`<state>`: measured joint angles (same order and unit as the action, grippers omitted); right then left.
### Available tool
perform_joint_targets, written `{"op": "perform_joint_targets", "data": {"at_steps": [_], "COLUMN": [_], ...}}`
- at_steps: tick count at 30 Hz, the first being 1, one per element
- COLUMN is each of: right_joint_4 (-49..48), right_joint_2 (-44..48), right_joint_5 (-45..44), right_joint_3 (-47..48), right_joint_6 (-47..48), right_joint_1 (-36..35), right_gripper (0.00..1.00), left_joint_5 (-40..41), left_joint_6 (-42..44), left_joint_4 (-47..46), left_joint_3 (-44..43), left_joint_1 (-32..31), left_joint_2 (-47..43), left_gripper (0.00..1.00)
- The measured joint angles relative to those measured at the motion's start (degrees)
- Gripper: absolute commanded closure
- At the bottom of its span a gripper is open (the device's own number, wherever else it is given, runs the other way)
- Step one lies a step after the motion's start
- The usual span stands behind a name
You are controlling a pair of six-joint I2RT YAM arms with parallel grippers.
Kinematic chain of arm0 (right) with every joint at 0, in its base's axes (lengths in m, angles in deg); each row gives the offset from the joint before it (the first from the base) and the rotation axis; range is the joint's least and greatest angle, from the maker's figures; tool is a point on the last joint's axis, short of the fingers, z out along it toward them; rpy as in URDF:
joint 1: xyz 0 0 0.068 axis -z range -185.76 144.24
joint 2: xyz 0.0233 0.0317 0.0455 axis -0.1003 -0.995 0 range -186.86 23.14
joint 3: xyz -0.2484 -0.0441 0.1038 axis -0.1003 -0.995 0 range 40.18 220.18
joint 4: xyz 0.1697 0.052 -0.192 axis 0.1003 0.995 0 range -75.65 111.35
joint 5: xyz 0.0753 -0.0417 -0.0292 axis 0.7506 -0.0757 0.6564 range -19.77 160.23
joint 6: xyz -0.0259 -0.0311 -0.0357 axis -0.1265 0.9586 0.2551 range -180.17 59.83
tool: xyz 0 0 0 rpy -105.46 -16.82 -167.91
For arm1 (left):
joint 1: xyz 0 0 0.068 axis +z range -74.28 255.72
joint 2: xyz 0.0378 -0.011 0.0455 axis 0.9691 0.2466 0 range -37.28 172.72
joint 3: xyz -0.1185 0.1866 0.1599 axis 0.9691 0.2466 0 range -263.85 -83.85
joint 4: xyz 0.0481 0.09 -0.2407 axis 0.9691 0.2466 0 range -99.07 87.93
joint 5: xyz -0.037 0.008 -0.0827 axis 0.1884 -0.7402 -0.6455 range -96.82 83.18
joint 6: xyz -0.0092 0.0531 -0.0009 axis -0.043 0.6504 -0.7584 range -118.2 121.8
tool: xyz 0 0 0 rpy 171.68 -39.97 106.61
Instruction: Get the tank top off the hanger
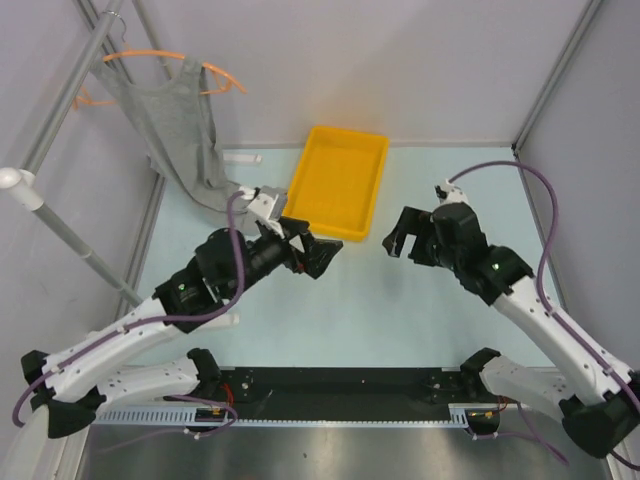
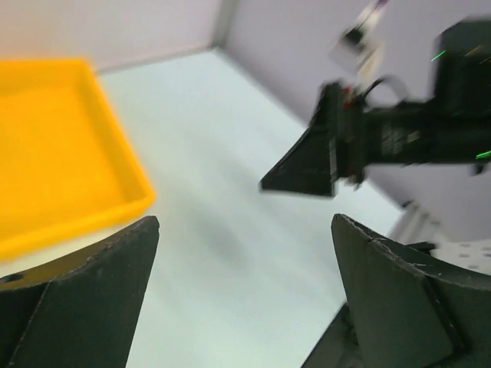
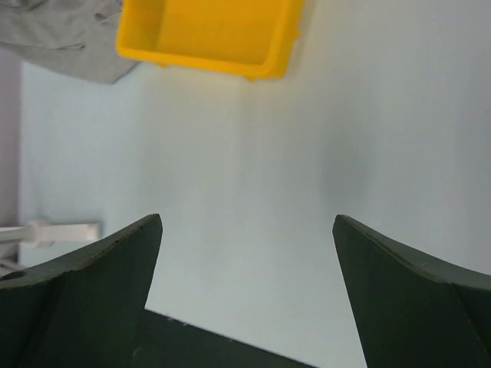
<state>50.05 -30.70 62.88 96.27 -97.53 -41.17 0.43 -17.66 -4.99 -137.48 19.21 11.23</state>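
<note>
The grey tank top (image 1: 178, 130) hangs on the orange hanger (image 1: 150, 56) at the far left, hooked on a grey rack pole; its lower hem rests on the table. A corner of it shows in the right wrist view (image 3: 65, 38). My left gripper (image 1: 322, 252) is open and empty, near the yellow tray's front left corner, well right of the tank top. In its wrist view (image 2: 245, 230) the jaws stand wide apart over bare table. My right gripper (image 1: 402, 238) is open and empty, right of the tray; its wrist view (image 3: 247, 230) shows wide jaws over the table.
A yellow tray (image 1: 340, 180) sits at the table's back centre, also in the left wrist view (image 2: 61, 146) and right wrist view (image 3: 207, 34). Grey rack poles (image 1: 70, 90) stand along the left side. A small white object (image 1: 245, 158) lies by the tank top's hem.
</note>
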Motion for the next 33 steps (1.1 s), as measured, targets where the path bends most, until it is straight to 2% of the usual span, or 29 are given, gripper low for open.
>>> {"op": "perform_joint_targets", "data": {"at_steps": [3,7,9,13,20,23,27,33], "right_joint_4": [1.49,0.85,-2.58,-9.57,-20.83,-24.24,-31.12,-43.17], "right_joint_2": [-6.40,-14.51,-18.40,-27.80,-47.80,-57.09,-66.03,-78.58], "right_joint_5": [1.29,3.98,5.97,11.69,22.38,25.99,30.64,30.91], "right_joint_3": [4.31,10.78,13.97,22.27,45.24,58.29,69.18,81.53], "right_joint_6": [5.75,14.23,17.77,22.51,28.44,29.97,31.28,34.25], "right_joint_1": [2.69,3.30,3.32,3.58,2.43,1.53,0.48,-2.32], "right_gripper": [0.00,0.00,0.00,0.00,0.00,0.00,0.00,0.00], "left_joint_5": [4.68,3.61,2.89,3.74,5.09,5.29,5.64,4.00], "left_joint_6": [-1.09,-2.25,-3.48,-7.98,-16.15,-19.21,-22.43,-26.95], "left_joint_4": [10.56,19.71,21.00,22.14,23.93,26.21,30.14,32.50], "left_joint_3": [-4.92,-5.70,-4.96,-0.31,7.74,9.77,12.61,17.35], "left_joint_1": [0.02,0.00,0.00,0.00,0.02,0.02,0.00,0.00], "left_joint_2": [5.01,6.29,5.25,-1.73,-15.98,-19.34,-23.04,-28.28], "left_gripper": [0.01,0.01,0.01,0.01,0.01,0.00,0.01,0.01]}}
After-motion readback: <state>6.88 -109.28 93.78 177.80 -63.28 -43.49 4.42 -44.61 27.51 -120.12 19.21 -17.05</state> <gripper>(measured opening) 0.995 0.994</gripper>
